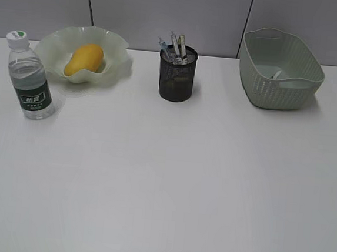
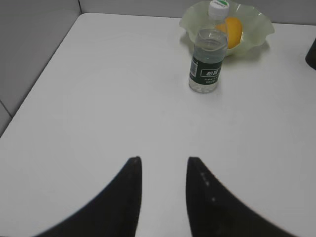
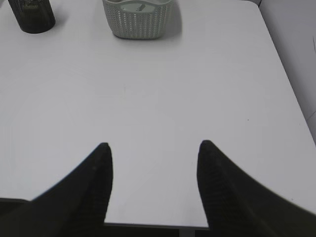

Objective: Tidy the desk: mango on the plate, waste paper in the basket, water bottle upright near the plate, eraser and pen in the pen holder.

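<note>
basket point(image 1: 280, 83) contents: unclear | pen holder point(image 2: 311, 53): cut off

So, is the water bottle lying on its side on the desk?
No, the water bottle stands upright, cap up, beside the plate.

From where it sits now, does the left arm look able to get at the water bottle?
Probably yes. The left gripper is open and empty, and only bare desk lies between it and the upright water bottle. The plate sits behind the bottle, not in the path.
</note>
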Action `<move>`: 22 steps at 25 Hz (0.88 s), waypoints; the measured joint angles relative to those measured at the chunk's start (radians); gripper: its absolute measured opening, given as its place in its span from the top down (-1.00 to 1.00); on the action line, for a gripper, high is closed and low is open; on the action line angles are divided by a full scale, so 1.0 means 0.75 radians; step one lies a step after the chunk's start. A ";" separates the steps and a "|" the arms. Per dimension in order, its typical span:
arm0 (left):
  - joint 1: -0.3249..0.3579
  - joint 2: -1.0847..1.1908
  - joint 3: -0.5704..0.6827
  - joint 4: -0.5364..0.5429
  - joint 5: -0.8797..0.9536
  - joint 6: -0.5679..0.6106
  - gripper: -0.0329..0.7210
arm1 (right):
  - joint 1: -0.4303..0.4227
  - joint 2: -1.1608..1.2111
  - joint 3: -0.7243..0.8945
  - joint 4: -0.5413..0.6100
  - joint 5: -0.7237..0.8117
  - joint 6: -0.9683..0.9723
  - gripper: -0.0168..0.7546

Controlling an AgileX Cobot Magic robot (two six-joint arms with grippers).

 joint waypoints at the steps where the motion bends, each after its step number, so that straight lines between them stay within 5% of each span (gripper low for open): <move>1: 0.000 0.000 0.000 0.000 0.000 0.000 0.28 | 0.000 0.000 0.000 0.000 0.000 0.000 -0.19; 22: 0.000 0.000 0.000 0.000 0.000 0.000 0.28 | 0.000 0.000 0.000 0.001 0.001 0.000 -0.19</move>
